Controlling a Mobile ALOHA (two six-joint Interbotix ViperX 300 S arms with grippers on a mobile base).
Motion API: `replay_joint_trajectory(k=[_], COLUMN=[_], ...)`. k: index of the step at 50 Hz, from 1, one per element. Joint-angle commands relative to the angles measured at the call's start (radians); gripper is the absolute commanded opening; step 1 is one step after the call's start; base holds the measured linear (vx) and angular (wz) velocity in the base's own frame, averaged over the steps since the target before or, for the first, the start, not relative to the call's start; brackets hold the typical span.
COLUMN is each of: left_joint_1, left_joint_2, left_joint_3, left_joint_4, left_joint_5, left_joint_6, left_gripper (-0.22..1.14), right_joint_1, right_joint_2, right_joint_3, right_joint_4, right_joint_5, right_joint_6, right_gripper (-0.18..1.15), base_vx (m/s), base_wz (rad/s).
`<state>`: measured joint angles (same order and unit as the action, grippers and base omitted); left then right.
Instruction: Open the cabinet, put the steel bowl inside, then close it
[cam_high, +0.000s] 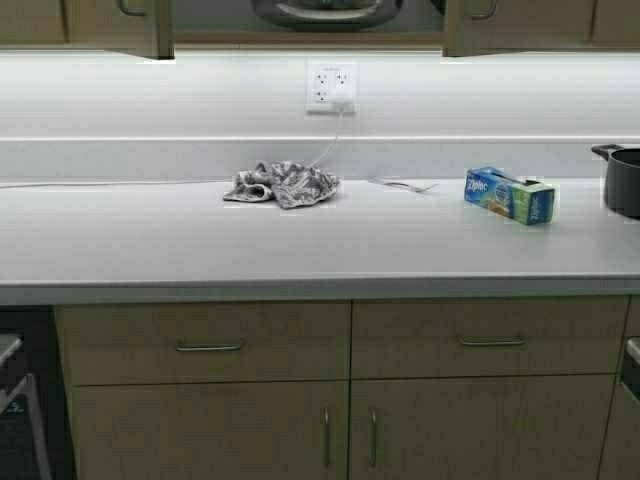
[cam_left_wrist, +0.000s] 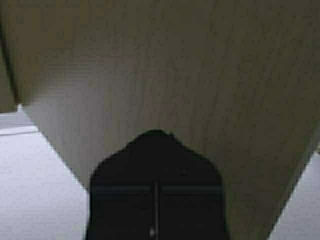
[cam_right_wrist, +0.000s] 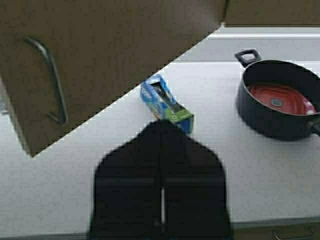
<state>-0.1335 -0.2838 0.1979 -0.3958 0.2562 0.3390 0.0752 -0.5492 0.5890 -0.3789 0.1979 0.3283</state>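
The cabinet stands open at the top of the high view, its two doors swung out, the left door (cam_high: 160, 30) and the right door (cam_high: 455, 30). The steel bowl (cam_high: 325, 12) sits inside on the shelf, only its lower part showing. Neither gripper shows in the high view. My left gripper (cam_left_wrist: 156, 134) is shut and empty, its tip close against a tan door face (cam_left_wrist: 175, 65). My right gripper (cam_right_wrist: 161, 124) is shut and empty, beside the other door (cam_right_wrist: 110, 45) with its bar handle (cam_right_wrist: 52, 80), above the counter.
On the white counter (cam_high: 150, 240) lie a grey cloth (cam_high: 282, 184), a fork (cam_high: 405, 185), a blue bag box (cam_high: 508, 195) and a dark pot (cam_high: 625, 180) at the right edge. A wall outlet (cam_high: 331, 87) has a cord plugged in. Base cabinet drawers stand below.
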Motion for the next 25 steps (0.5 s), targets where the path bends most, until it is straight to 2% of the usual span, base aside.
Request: replay_joint_trajectory(k=[1, 6, 18, 25], left_joint_1=[-0.051, -0.087, -0.189, -0.204], left_joint_2=[0.043, 0.075, 0.255, 0.29], left_joint_3=[-0.097, -0.129, -0.296, -0.313], left_joint_4=[-0.005, -0.011, -0.02, -0.02], left_joint_5=[-0.008, -0.014, -0.018, -0.041], left_joint_6=[-0.006, -0.006, -0.015, -0.017], left_gripper=[0.05, 0.05, 0.05, 0.05], right_joint_1=[0.029, 0.029, 0.031, 0.029], right_joint_2=[-0.06, -0.087, -0.078, -0.018], right_joint_3=[0.034, 0.048, 0.025, -0.017], right_joint_4=[0.002, 0.002, 0.002, -0.002], right_joint_5=[-0.008, -0.008, -0.008, -0.04], right_joint_6=[0.002, 0.0, 0.002, -0.011], right_gripper=[0.06, 0.06, 0.06, 0.06], base_vx=[0.09, 0.09, 0.07, 0.05], base_wz=[0.03, 0.03, 0.06, 0.04])
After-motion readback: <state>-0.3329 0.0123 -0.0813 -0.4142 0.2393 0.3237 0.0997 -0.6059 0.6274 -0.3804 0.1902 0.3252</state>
